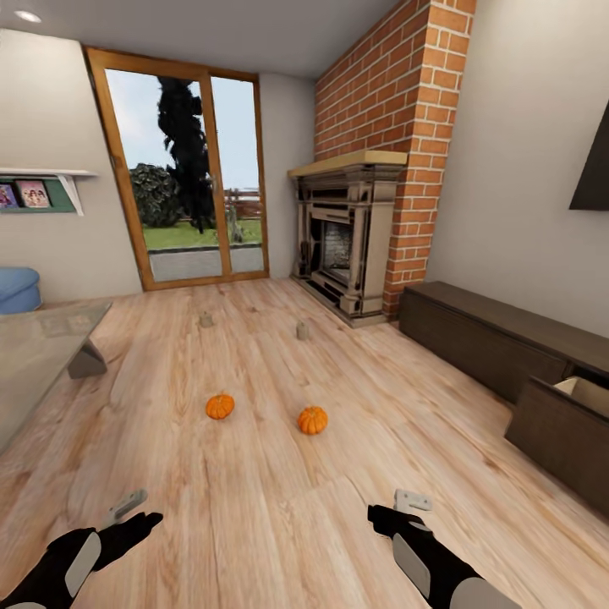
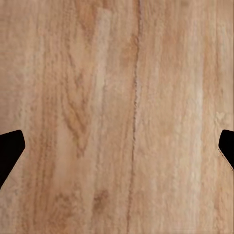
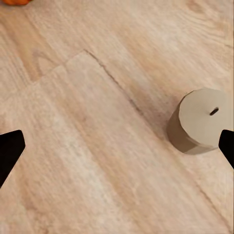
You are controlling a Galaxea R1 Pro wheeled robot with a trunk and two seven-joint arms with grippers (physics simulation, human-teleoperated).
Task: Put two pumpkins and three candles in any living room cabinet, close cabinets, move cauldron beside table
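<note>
So the cabinet (image 1: pixel 499 338) runs along the wall on the robot's right, one front (image 1: pixel 562 440) pulled out, and a corner of the table (image 1: pixel 38 351) pokes in on the left. Two pumpkins (image 1: pixel 220 407) (image 1: pixel 312 419) sit on the floor (image 1: pixel 279 499) ahead, two candles (image 1: pixel 206 319) (image 1: pixel 303 331) further back. The third candle (image 3: pixel 199 121) stands upright, just beside one fingertip of the right gripper (image 3: pixel 117 146), off-centre, so I'd say the right arm is nearer. Both grippers are spread open and empty, left gripper (image 2: pixel 117 146) over bare floor. The cauldron isn't visible, and the cabinet's inside is mostly cut off.
</note>
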